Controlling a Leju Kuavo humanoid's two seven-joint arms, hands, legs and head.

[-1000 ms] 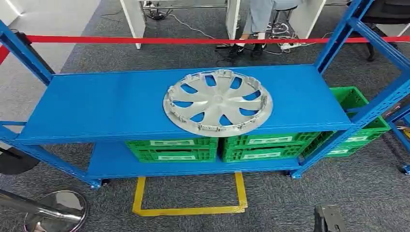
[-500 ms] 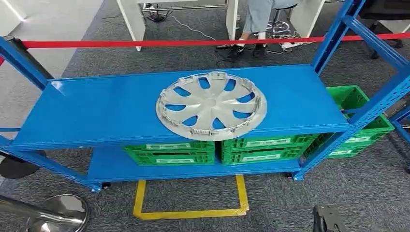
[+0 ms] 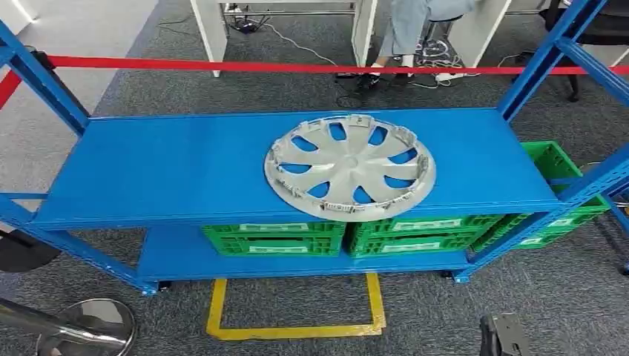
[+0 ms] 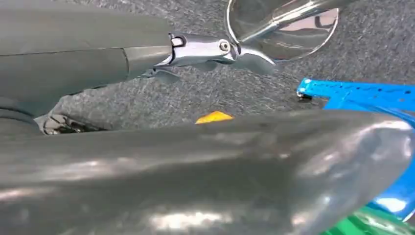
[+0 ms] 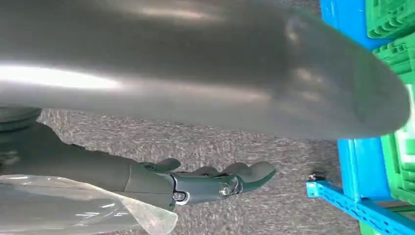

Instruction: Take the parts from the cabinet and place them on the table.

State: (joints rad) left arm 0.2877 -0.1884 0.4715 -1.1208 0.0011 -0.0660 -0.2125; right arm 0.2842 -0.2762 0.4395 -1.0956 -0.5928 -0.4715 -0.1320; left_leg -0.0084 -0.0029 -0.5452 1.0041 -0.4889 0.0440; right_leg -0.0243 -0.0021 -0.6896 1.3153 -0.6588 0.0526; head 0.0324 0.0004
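Observation:
A silver wheel cover (image 3: pixel 349 166) with curved spokes lies flat on the top board of the blue shelf rack (image 3: pixel 170 170), a little right of the middle, its near rim at the board's front edge. My left hand (image 4: pixel 195 49) hangs low over grey carpet with its fingers stretched out and holds nothing. My right hand (image 5: pixel 210 183) also hangs over the carpet beside the rack's foot, fingers extended and apart, with nothing in it.
Green crates (image 3: pixel 271 239) fill the lower board, and another crate (image 3: pixel 552 167) stands at the rack's right end. A red barrier tape (image 3: pixel 297 67) runs behind. A chrome stanchion base (image 3: pixel 89 326) and a yellow floor outline (image 3: pixel 297 328) lie in front. A person sits beyond (image 3: pixel 408 26).
The whole picture has swung left and then back right, so the camera moved. The wheel cover lies at the same spot on the shelf.

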